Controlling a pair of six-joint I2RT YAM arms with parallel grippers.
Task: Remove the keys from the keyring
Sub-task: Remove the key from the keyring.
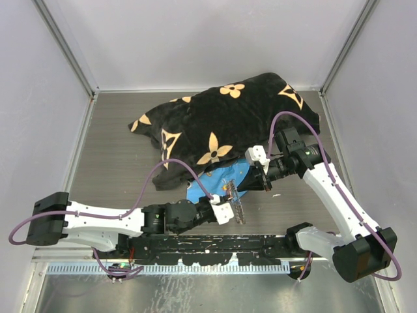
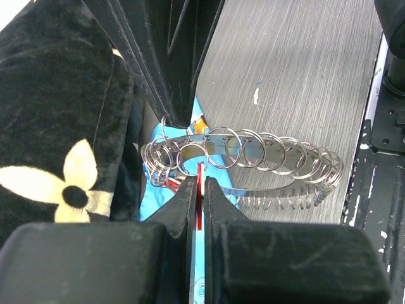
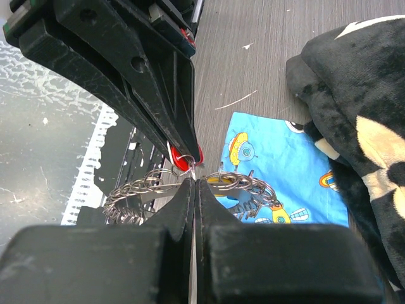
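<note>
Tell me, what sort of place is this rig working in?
Probably a lab test cell, not a home: plain white panel walls in aluminium framing box in a grey tabletop, with props like a black flowered blanket.

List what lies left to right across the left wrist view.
Black flowered cloth → keyring → black frame at the right edge. Blue cloth and red key overlap the keyring's left end, so they are left out.
</note>
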